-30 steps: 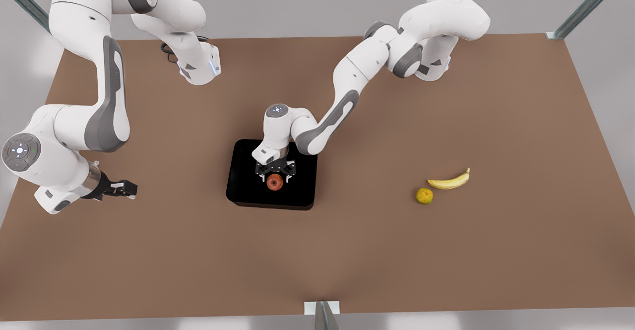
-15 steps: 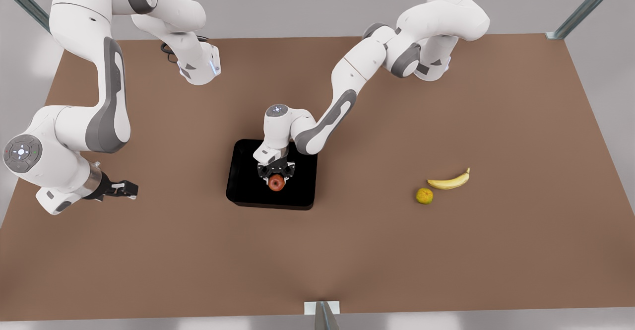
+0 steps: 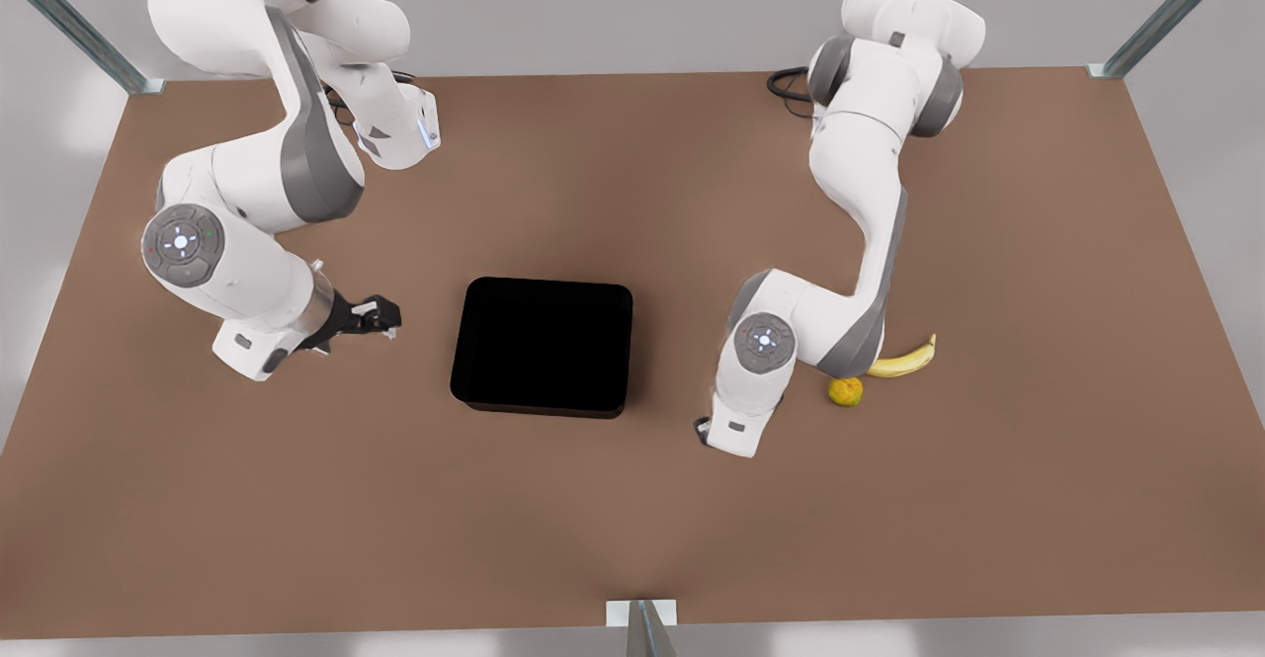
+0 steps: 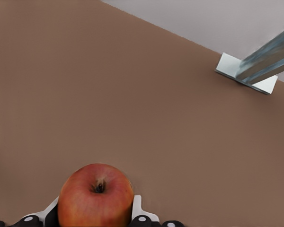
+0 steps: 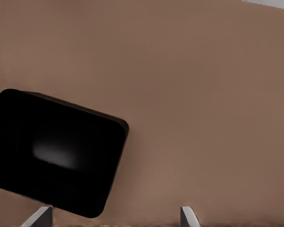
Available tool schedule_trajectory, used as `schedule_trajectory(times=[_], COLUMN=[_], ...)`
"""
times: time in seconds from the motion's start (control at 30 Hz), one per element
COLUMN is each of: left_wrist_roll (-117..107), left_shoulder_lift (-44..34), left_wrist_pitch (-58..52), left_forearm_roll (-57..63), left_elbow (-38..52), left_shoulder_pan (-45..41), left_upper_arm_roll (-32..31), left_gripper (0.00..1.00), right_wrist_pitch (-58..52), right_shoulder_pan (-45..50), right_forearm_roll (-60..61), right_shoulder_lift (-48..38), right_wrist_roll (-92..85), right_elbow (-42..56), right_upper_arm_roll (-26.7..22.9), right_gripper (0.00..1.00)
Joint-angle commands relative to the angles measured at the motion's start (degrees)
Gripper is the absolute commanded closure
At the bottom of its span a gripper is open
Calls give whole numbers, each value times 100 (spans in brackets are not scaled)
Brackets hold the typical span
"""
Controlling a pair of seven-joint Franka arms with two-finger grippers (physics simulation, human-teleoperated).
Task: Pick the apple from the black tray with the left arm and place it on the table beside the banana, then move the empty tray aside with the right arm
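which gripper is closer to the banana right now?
Left. The left gripper, shut on the apple, is on the arm just beside the banana. The right gripper hovers open across the black tray, far off.

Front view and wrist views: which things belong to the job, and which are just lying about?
Part of the job:
apple, gripped in the left claw
black tray, empty
banana
table
right claw, open, beside the tray

Lying about:
yellow-green citrus fruit, next to the banana
metal frame post
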Motion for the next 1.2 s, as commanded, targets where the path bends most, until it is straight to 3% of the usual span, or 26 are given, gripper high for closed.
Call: schedule_trajectory(times=[0.0,0.03,0.07,0.23,0.3,0.4,0.43,0.57,0.63,0.73,0.77,0.83,1.17], left_wrist_roll=[5019,5317,5721,5670,5195,4887,4896,4896,4755,4991,5994,6153,6074], left_shoulder_lift=[-246,-1002,-1415,-1917,-2154,-2506,-2559,-2875,-2901,-2919,-2963,-3666,-3657], left_wrist_pitch=[181,1457,1950,2170,2389,3181,3181,2681,1073,-852,-1257,-1337,-1187], left_forearm_roll=[-127,-136,-145,-154,-145,-154,-127,-110,-136,-311,-1541,-1156,-1059], left_elbow=[-761,-2361,-3127,-3902,-4315,-5273,-5317,-5212,-3807,-2549,-2505,-2873,-3023], left_shoulder_pan=[168,317,510,573,370,274,274,283,353,458,1169,1425,1381], left_upper_arm_roll=[16,24,24,-2,-20,-46,-46,-2,305,718,797,1000,1053], left_gripper=[26,26,26,24,24,24,0,0,0,0,0,0,0], right_wrist_pitch=[-684,-666,-614,142,1152,1662,1803,2226,2428,2674,2683,2709,2884], right_shoulder_pan=[132,300,344,230,71,71,80,80,71,54,27,27,45], right_forearm_roll=[360,395,570,835,835,835,835,791,765,756,756,756,773], right_shoulder_lift=[115,247,405,880,169,115,168,528,678,906,915,994,1231], right_wrist_roll=[3342,3756,3958,4003,3484,3475,3475,3255,3053,2693,2570,2367,1480], right_elbow=[-58,-58,-145,-769,-2078,-2518,-2563,-2554,-2545,-2528,-2536,-2536,-2958], right_upper_arm_roll=[176,176,176,176,159,168,168,185,168,10,-26,-35,-35], right_gripper=[0,0,0,0,0,0,0,0,0,0,0,0,0])
